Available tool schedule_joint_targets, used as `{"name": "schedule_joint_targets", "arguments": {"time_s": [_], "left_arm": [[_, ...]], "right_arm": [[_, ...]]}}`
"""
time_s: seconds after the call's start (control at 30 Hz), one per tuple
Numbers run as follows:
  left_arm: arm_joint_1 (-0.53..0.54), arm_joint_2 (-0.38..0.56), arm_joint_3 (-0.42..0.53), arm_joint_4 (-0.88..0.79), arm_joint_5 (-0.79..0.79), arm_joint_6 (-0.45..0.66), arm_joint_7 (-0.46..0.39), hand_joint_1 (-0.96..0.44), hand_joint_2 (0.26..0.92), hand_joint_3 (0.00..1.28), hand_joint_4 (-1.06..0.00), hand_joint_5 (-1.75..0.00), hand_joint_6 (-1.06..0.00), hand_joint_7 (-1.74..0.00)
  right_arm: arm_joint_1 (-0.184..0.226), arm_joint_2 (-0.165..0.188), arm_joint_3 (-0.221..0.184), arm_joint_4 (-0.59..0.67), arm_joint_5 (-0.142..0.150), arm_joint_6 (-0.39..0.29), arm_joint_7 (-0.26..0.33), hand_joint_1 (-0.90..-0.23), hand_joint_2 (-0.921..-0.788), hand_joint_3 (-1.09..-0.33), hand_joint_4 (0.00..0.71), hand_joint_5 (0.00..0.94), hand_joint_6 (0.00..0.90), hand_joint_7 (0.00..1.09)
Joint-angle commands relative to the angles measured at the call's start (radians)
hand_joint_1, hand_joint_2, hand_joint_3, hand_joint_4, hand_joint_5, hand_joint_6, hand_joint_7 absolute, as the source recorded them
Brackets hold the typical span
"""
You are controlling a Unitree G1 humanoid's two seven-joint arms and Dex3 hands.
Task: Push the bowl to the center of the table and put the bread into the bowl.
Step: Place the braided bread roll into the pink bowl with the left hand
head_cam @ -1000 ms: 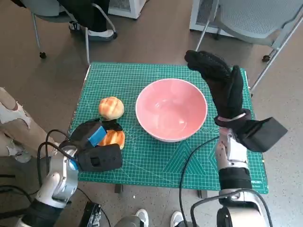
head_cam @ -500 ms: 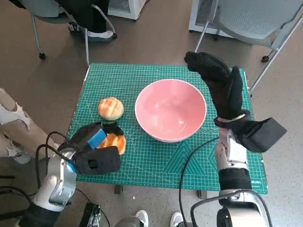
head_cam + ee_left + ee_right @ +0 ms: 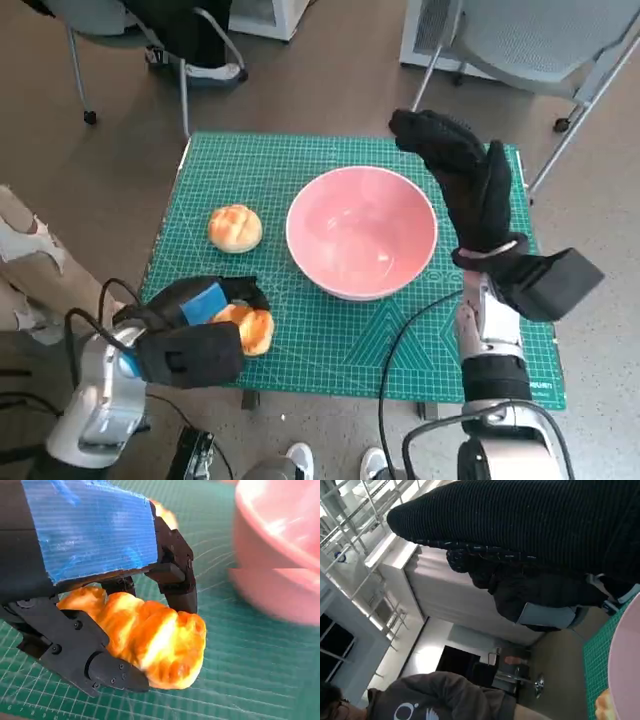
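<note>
Pale grey forearms w/ black cables; left hand (image 3: pixel 190 345) black plastic w/ screws, blue tape across back; right hand (image 3: pixel 465 185) in black knitted glove, black box at wrist.

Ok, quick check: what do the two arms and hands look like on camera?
The left hand is black, hard-shelled, with blue tape across its back, on a pale silvery forearm trailing black cables. The right hand wears a black knitted glove, with a black boxy module at its wrist and black cables along its pale forearm.

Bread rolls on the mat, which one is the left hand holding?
The roll nearer the table's front edge, gripped in the left hand. The other roll lies free on the mat, left of the pink bowl.
</note>
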Motion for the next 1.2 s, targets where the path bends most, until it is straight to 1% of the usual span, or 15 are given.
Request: {"name": "schedule_joint_targets", "arguments": {"time_s": [0.03, 0.07, 0.13, 0.27, 0.4, 0.43, 0.5, 0.73, 0.97, 1.2], "left_arm": [[-0.032, 0.017, 0.050, -0.084, -0.032, 0.002, -0.015, 0.00, 0.830, 0.22, -0.73, -1.18, -0.62, -1.14], [-0.038, 0.017, 0.057, -0.093, -0.036, -0.003, -0.012, 0.00, 0.846, 0.18, -0.74, -1.15, -0.64, -1.13], [-0.051, 0.016, 0.070, -0.108, -0.045, -0.014, -0.005, 0.00, 0.858, 0.15, -0.75, -1.13, -0.64, -1.13], [-0.091, 0.001, 0.092, -0.130, -0.047, -0.058, 0.037, 0.00, 0.865, 0.12, -0.78, -1.10, -0.66, -1.12], [-0.116, -0.007, 0.096, -0.117, -0.047, -0.095, 0.070, 0.00, 0.868, 0.10, -0.80, -1.07, -0.67, -1.10], [-0.124, -0.011, 0.097, -0.113, -0.048, -0.108, 0.082, 0.00, 0.878, 0.09, -0.78, -1.09, -0.65, -1.12], [-0.142, -0.018, 0.100, -0.104, -0.049, -0.134, 0.107, 0.00, 0.884, 0.07, -0.80, -1.08, -0.66, -1.10], [-0.199, -0.034, 0.096, -0.069, -0.039, -0.199, 0.170, 0.00, 0.886, 0.05, -0.82, -1.06, -0.69, -1.07], [-0.263, -0.047, 0.077, -0.026, -0.015, -0.222, 0.198, 0.00, 0.882, 0.04, -0.80, -1.12, -0.75, -0.97], [-0.335, -0.093, 0.041, 0.056, 0.010, -0.264, 0.255, 0.00, 0.877, 0.04, -0.81, -1.06, -0.75, -1.01]], "right_arm": [[0.004, 0.005, -0.004, 0.021, -0.003, 0.006, -0.004, -0.647, -0.921, -0.844, 0.206, 0.000, 0.142, 0.29], [0.002, 0.006, -0.004, 0.023, -0.003, 0.005, -0.005, -0.648, -0.921, -0.844, 0.206, 0.000, 0.141, 0.29], [-0.001, 0.006, -0.004, 0.028, -0.004, 0.003, -0.005, -0.648, -0.921, -0.844, 0.206, 0.000, 0.140, 0.29], [0.000, 0.009, -0.002, 0.029, -0.008, -0.004, -0.008, -0.649, -0.921, -0.843, 0.207, 0.000, 0.139, 0.30], [-0.002, 0.011, -0.002, 0.033, -0.009, -0.007, -0.010, -0.647, -0.921, -0.844, 0.206, 0.000, 0.137, 0.30], [-0.001, 0.010, -0.002, 0.033, -0.008, -0.007, -0.009, -0.646, -0.921, -0.845, 0.206, 0.000, 0.137, 0.30], [0.001, 0.009, -0.003, 0.032, -0.006, -0.009, -0.006, -0.646, -0.921, -0.845, 0.206, 0.000, 0.135, 0.30], [0.009, 0.005, -0.008, 0.028, 0.001, -0.010, -0.001, -0.646, -0.921, -0.846, 0.206, 0.000, 0.132, 0.31], [0.014, 0.003, -0.012, 0.023, 0.002, -0.013, -0.003, -0.645, -0.921, -0.847, 0.205, 0.000, 0.128, 0.31], [0.020, 0.003, -0.018, 0.017, 0.004, -0.018, -0.004, -0.650, -0.921, -0.847, 0.204, 0.000, 0.124, 0.32]]}}
